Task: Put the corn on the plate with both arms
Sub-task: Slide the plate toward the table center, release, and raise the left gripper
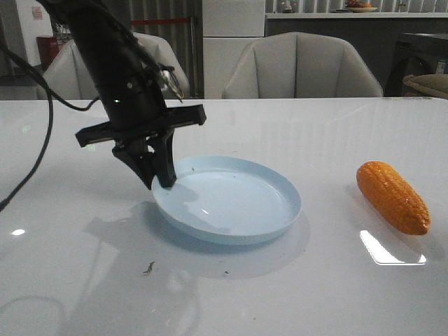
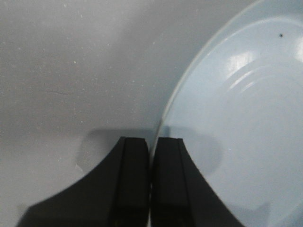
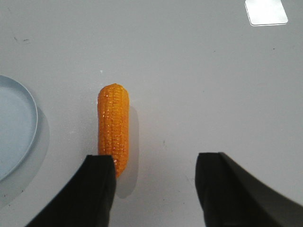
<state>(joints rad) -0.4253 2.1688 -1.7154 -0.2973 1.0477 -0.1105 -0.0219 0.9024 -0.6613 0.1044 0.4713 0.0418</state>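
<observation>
We see our left gripper [image 1: 162,178] clamped on the pale blue plate's [image 1: 280,220] rim; our right gripper [image 3: 156,189], fingers apart, hovers above the ungrasped corn cob [image 3: 113,126]; placement remains.

it looked like an office or meeting room: a glossy white table [image 1: 294,133] stood before padded beige chairs [image 1: 301,66], with a red fire extinguisher [image 1: 47,50] by the wall and a counter [image 1: 350,15] behind.

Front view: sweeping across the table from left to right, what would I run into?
Left claw pinching the plate's left rim → plate → corn, lying apart from the plate on the table.
</observation>
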